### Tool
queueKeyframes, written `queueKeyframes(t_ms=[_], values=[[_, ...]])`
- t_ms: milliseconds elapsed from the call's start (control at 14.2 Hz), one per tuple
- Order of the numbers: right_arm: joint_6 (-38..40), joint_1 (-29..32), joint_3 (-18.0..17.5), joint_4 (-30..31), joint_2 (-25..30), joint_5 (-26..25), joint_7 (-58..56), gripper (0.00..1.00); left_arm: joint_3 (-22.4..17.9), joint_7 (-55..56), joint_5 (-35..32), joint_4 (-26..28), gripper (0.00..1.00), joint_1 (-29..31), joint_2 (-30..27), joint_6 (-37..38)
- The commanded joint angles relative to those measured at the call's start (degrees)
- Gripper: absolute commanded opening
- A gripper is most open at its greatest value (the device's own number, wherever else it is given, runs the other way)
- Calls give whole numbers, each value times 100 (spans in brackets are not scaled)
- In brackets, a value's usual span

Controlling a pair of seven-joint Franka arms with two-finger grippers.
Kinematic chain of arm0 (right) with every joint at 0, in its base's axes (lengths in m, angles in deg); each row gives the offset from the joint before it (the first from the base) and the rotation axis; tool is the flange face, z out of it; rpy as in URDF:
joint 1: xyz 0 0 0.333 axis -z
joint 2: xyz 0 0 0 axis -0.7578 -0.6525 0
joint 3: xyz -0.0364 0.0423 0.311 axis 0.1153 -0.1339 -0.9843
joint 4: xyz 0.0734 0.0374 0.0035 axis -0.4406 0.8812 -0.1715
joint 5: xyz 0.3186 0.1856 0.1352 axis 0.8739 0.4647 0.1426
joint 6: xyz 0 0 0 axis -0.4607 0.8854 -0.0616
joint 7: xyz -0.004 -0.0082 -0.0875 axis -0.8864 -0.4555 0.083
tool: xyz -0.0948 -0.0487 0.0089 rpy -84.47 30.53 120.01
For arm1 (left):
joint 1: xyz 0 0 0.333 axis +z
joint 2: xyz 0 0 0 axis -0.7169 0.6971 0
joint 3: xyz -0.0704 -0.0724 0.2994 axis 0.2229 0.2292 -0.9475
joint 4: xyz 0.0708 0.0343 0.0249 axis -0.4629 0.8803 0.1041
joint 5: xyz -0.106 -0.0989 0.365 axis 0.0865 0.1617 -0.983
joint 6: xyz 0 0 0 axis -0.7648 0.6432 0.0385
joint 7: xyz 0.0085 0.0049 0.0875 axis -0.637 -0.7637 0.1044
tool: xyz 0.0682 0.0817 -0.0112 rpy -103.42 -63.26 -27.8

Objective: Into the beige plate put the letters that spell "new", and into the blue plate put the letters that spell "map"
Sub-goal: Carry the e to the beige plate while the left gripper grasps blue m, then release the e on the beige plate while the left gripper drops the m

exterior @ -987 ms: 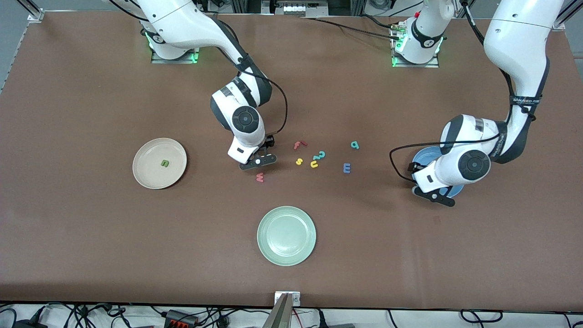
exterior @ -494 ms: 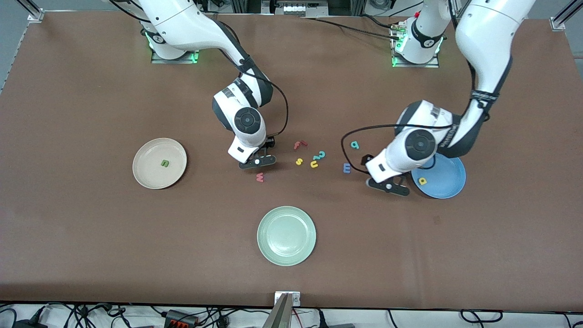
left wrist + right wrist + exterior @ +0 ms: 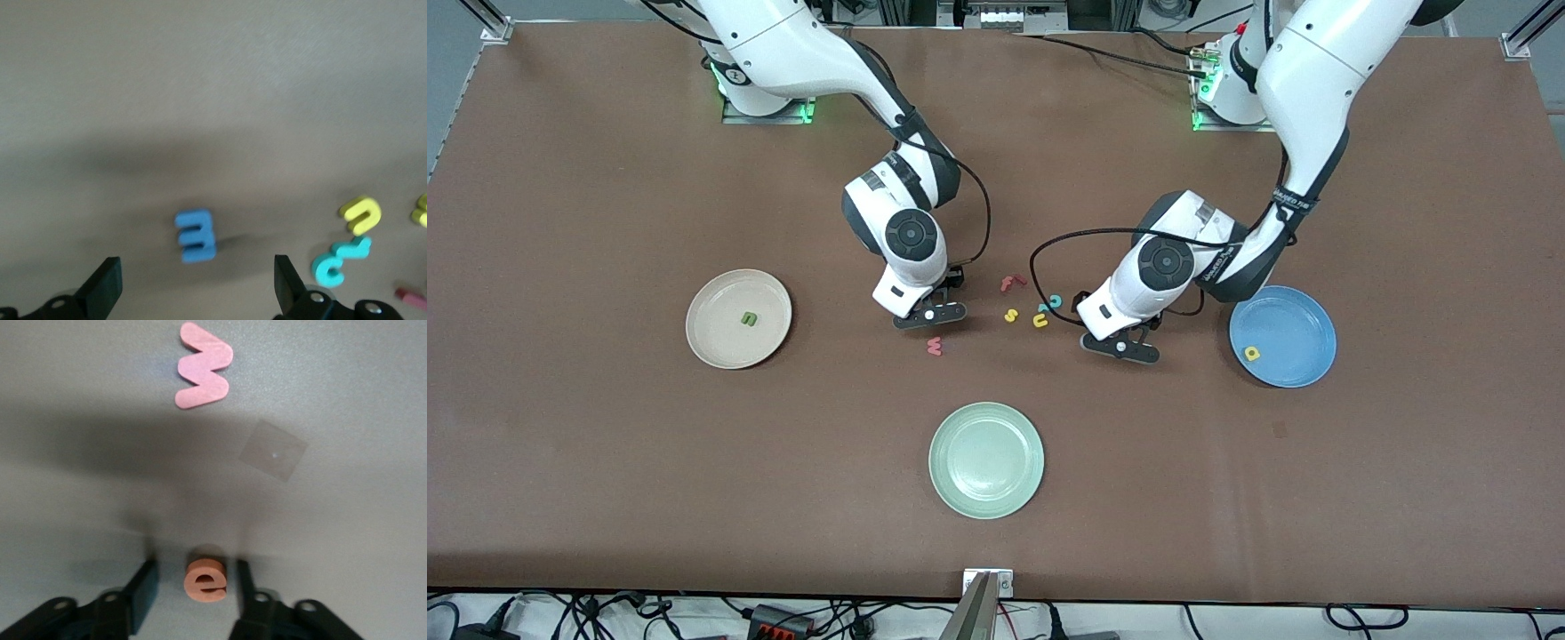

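The beige plate [image 3: 738,318] is holding the green n [image 3: 749,317]; the blue plate [image 3: 1282,336] is holding the yellow p [image 3: 1252,353]. The orange e [image 3: 206,581] is lying between the right gripper's [image 3: 191,588] part-open fingers, ungripped; the blue m [image 3: 195,235] is lying under the wide-open, empty left gripper [image 3: 193,288].

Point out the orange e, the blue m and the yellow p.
orange e [image 3: 206,581]: right wrist view, centre of the letter.
blue m [image 3: 195,235]: left wrist view, its middle bar.
yellow p [image 3: 1252,354]: front view, the letter's body, in the blue plate [image 3: 1303,316].
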Motion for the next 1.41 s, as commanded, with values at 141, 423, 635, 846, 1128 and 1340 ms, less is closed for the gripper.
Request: queueKeyframes(t_ms=[141, 423, 635, 846, 1128, 1340], values=[[157, -9, 30, 18, -13, 19, 93, 15, -38, 91, -742, 219, 76, 52, 109, -420], [166, 175, 109, -26, 205, 19, 48, 15, -38, 109, -761, 210, 44, 43, 162, -447], [533, 570, 380, -44, 469, -16, -39, 15, -38, 101, -761, 210, 21, 131, 136, -412], [973, 1237, 416, -44, 733, -60, -127, 15, -30, 74, -761, 131, 16, 245, -161, 288], [1386, 2108, 443, 35, 830, -95, -661, 16, -21, 39, -761, -114, 16, 622, -698, 1712], [1502, 2618, 434, 324, 918, -87, -1321, 16, 14, -74, -770, -71, 15, 1080, -936, 2251]])
